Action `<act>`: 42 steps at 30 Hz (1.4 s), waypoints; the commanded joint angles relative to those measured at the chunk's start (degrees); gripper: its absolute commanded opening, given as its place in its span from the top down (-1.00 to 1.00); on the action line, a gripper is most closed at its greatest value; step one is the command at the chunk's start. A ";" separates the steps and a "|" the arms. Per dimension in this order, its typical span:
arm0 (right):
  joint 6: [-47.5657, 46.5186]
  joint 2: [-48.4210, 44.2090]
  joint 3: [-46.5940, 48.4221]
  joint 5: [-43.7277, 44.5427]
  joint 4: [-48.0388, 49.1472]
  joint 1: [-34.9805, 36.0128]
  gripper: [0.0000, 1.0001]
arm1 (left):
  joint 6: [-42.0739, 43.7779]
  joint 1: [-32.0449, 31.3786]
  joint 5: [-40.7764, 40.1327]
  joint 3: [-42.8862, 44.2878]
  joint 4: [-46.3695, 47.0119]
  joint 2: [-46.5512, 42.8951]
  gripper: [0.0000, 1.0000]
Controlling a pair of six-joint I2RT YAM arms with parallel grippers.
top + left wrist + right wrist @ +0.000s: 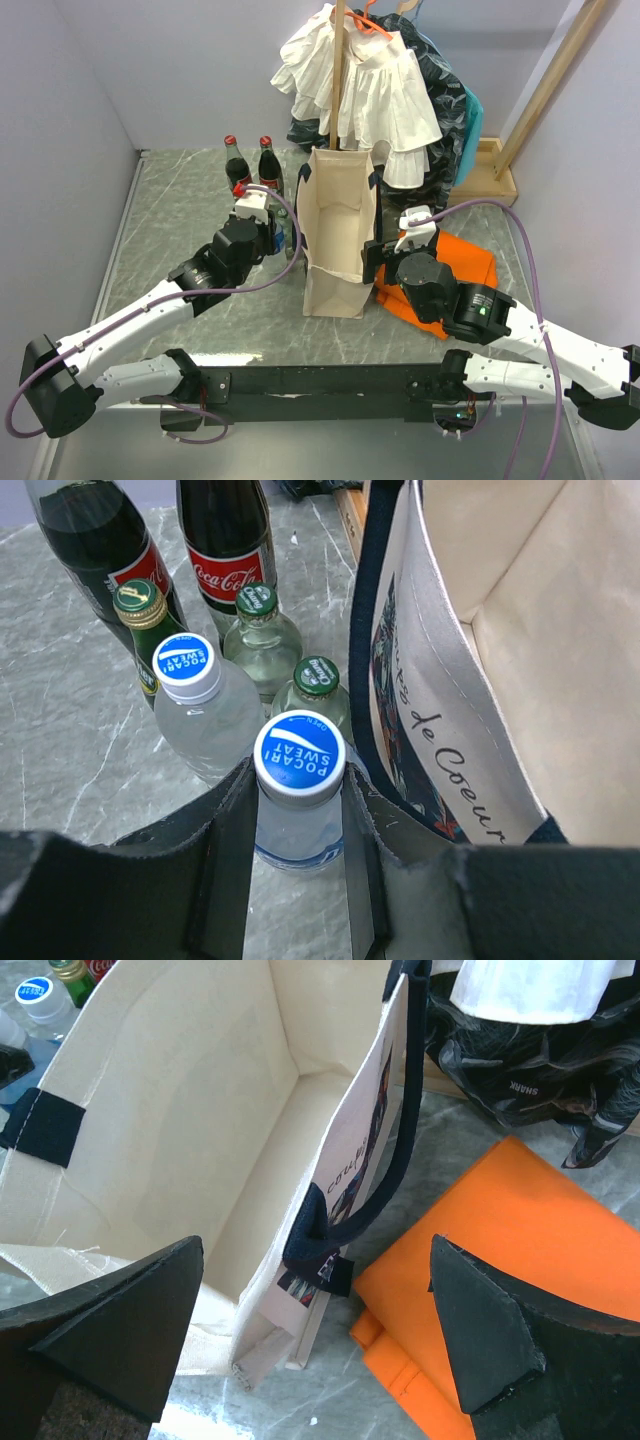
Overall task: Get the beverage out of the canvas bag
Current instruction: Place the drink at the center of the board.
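Note:
The cream canvas bag [338, 235] stands upright and open in the middle of the table, and its inside [190, 1100] looks bare. My left gripper [268, 212] is just left of the bag wall [470, 650], outside it. That gripper [299, 785] is shut on the neck of the beverage, a clear bottle with a blue Pocari Sweat cap [299, 754], among the other bottles. Whether the bottle touches the table I cannot tell. My right gripper [380, 252] stands open at the bag's right side, its fingers [318, 1260] straddling the wall and the navy handle [400, 1150].
Left of the bag stand two Coca-Cola bottles [235, 160], a second Pocari bottle [190, 675], two green-capped clear bottles [258, 610] and a dark green bottle [140, 605]. A folded orange cloth [470, 262] lies right of the bag. White and dark clothes [370, 85] hang behind.

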 commanded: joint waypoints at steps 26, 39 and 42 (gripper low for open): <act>0.21 0.24 -0.23 1.83 0.52 -0.07 -1.00 | -5.69 -0.23 -7.86 -3.00 18.21 3.03 0.98; 0.83 0.59 -0.14 2.44 -0.01 -0.07 -1.00 | -6.31 -0.23 -8.30 -5.99 22.78 3.03 0.98; 0.74 0.68 -0.06 2.36 -0.01 -0.07 -1.00 | -5.61 -0.23 -8.30 -6.35 23.75 3.21 0.98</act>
